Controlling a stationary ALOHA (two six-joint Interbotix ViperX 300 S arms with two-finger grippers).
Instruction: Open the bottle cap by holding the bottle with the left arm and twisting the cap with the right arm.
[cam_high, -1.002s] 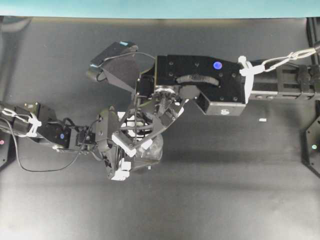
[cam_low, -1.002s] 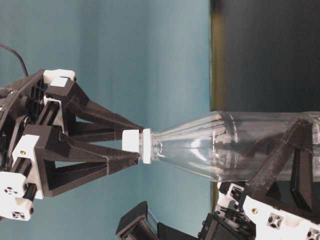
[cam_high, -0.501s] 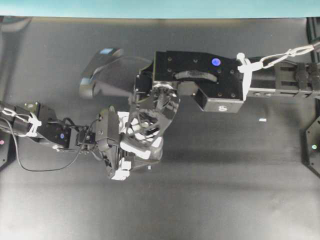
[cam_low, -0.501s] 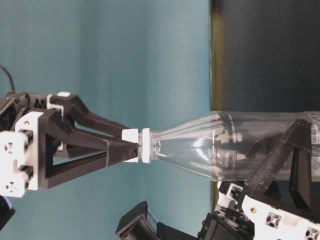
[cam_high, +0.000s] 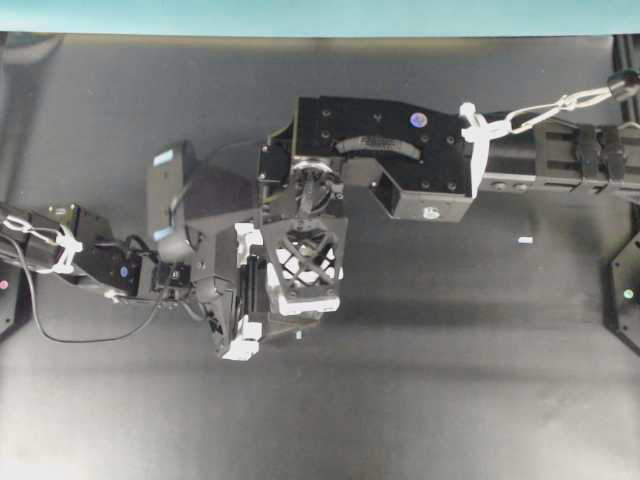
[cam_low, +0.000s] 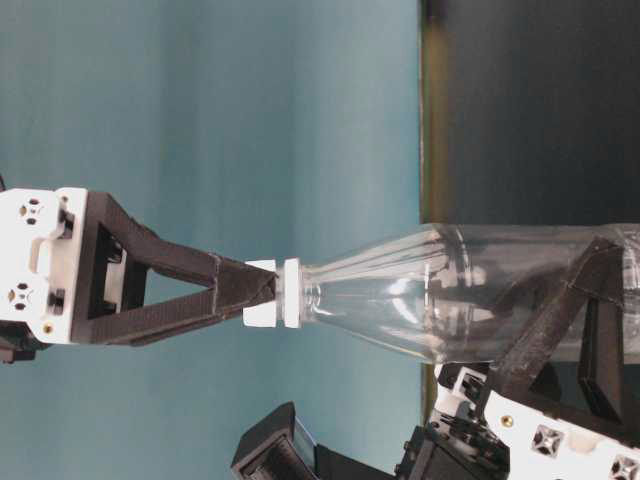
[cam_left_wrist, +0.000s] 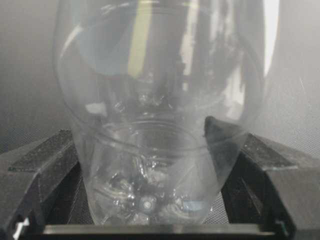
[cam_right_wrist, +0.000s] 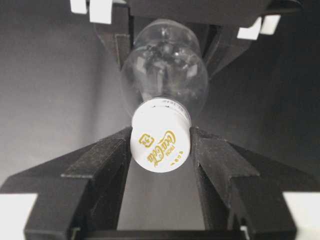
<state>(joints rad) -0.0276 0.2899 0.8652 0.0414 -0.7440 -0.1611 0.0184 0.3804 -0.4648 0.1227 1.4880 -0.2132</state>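
Bottle cap (cam_right_wrist: 161, 138): white, gold print on top, pinched between both jaws of the right gripper (cam_right_wrist: 160, 150). Clear bottle (cam_low: 470, 295) stands upright on the dark desk (cam_high: 480, 380), near its middle, long axis running straight up into the right gripper. Left gripper (cam_left_wrist: 150, 150) clamps the lower body from the left side. Judgement: twist axis and bottle axis coincide; right wrist rotation should loosen the cap.

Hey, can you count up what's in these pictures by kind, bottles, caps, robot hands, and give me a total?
Clear plastic bottles: 1
Round white bottle caps with gold lettering: 1
Black robot hands, left holding the bottle body and right closed on the cap: 2
Total: 4
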